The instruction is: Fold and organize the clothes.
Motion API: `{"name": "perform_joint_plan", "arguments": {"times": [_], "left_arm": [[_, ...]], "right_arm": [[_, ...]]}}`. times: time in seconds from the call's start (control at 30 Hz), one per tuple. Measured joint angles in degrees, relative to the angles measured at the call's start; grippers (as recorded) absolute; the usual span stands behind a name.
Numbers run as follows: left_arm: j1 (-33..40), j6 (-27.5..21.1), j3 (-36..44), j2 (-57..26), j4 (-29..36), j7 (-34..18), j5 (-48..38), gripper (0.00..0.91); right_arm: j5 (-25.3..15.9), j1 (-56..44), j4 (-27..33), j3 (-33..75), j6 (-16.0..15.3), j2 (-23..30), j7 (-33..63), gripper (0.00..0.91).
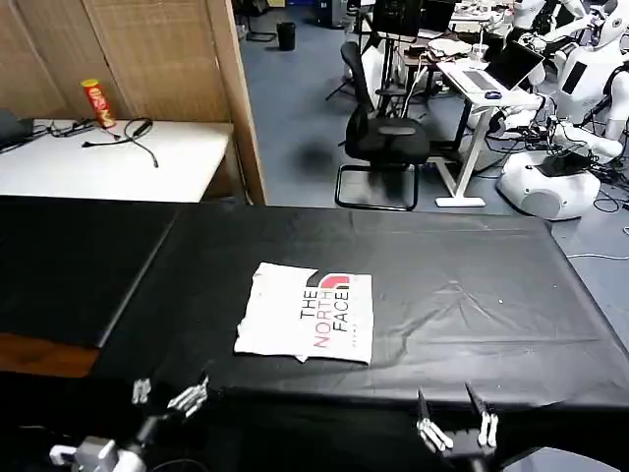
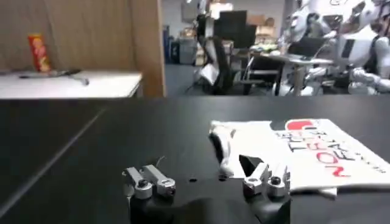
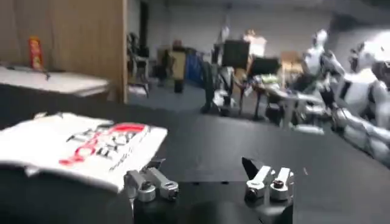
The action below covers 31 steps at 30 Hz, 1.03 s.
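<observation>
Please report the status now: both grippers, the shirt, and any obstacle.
Left gripper open, low at near table edge. Right gripper open, near edge too. T-shirt folded, print up, on black tablecloth, untouched. Nothing in the way.

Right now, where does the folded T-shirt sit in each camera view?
Head view: T-shirt lies centre, on the black tablecloth.
Left wrist view: right of middle.
Right wrist view: at the left edge.
Shared landmark: the red snack can.
</observation>
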<state>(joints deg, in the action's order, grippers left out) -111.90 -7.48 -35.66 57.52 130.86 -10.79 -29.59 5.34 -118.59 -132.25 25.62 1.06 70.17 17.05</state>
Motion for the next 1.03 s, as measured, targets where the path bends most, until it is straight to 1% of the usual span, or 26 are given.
{"name": "perform_joint_plan", "arguments": {"times": [0.03,0.1,0.17,0.3,0.57,1.03], "left_arm": [[-0.81,-0.42,-0.27,0.01,0.24,-0.09,-0.30,0.878],[-2.04,-1.40,-0.62,0.06,0.98,-0.25,-0.78,0.878],[-2.65,-2.29,-0.74,0.11,1.47,-0.28,-0.97,0.878],[-3.21,-3.27,-1.01,0.22,1.94,-0.22,-1.21,0.878],[-3.39,-3.89,-1.25,-0.17,1.95,0.04,-1.37,0.878],[-3.04,-4.60,-1.32,-0.09,2.14,0.27,-1.81,0.878]], "right_arm": [[0.42,-0.95,-0.46,-0.16,-0.35,0.06,0.37,0.878],[1.98,-2.90,-1.71,-0.72,-2.26,0.06,1.13,0.878],[2.58,-3.98,-2.40,-1.21,-3.84,0.07,1.24,0.878],[3.58,-5.12,-3.42,-1.67,-5.31,0.20,1.09,0.878],[3.58,-5.37,-3.89,-1.87,-6.40,-0.02,0.64,0.878],[3.54,-4.91,-3.32,-1.96,-6.59,-0.05,0.17,0.878]]}}
